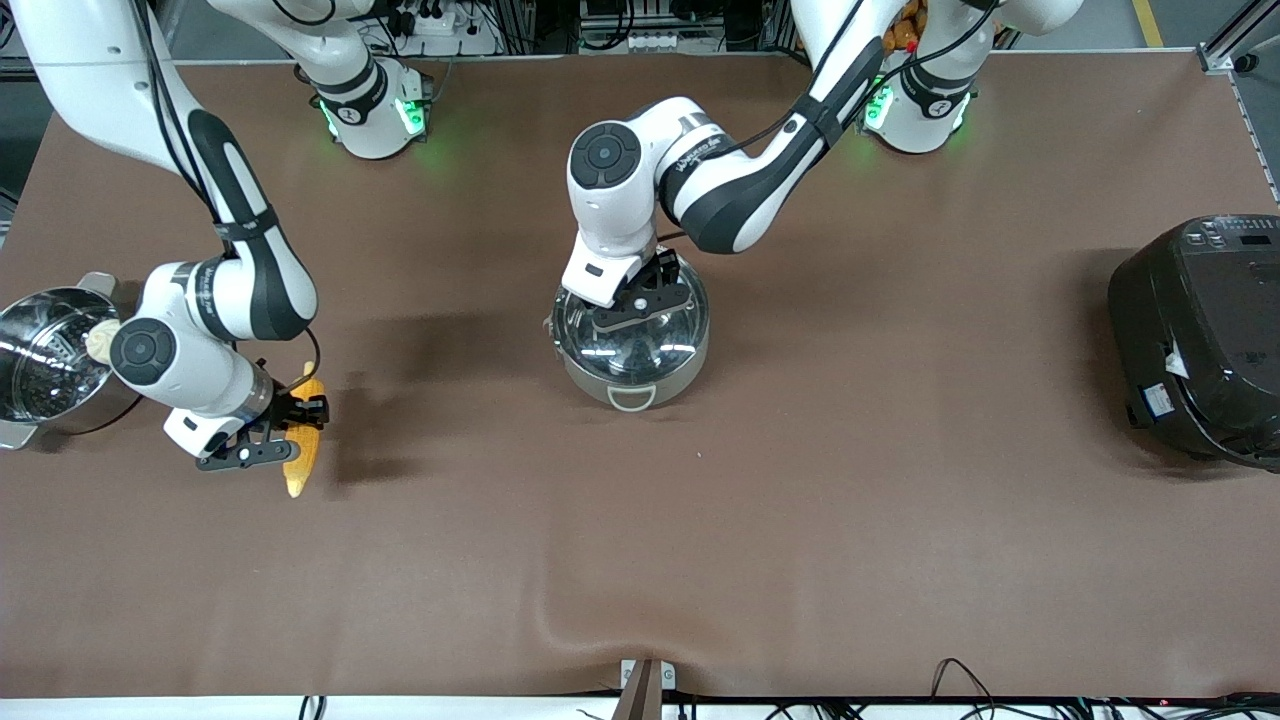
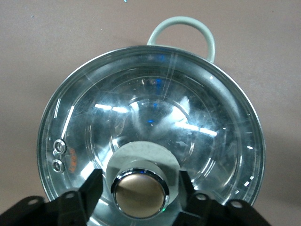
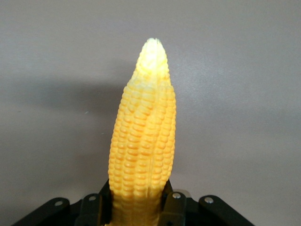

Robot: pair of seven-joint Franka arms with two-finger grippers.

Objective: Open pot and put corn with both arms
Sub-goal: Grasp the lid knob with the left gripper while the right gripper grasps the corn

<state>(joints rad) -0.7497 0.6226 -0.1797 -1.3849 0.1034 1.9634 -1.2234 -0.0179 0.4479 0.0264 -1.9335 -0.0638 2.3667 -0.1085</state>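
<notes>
Seen at mid-table: stainless-steel pot (image 1: pixel 632 350), glass lid (image 1: pixel 630 335) in place, copper-coloured knob (image 2: pixel 140 195) at the lid's centre, one grey loop handle (image 1: pixel 633 398) turned toward the front camera. Poised directly over the lid: left gripper (image 1: pixel 640 300), jaws parted and standing on either side of the knob, black fingers (image 2: pixel 91 186) just beside it, contact impossible to judge. Toward the right arm's end of the table from the pot, well apart from it: right gripper (image 1: pixel 285 425), jaws clenched on the corn cob (image 1: pixel 303 440) near its stub end, tapered tip pointing toward the front camera; in the right wrist view, yellow kernels (image 3: pixel 143 146) rising between the two fingers (image 3: pixel 173 207) against plain brown table (image 1: pixel 800 520). Farther still toward that end from the pot: steel steamer pot (image 1: pixel 40 360) with a pale bun (image 1: pixel 100 340) at its rim. Toward the left arm's end from the pot, near the table's edge: black rice cooker (image 1: pixel 1200 340).
</notes>
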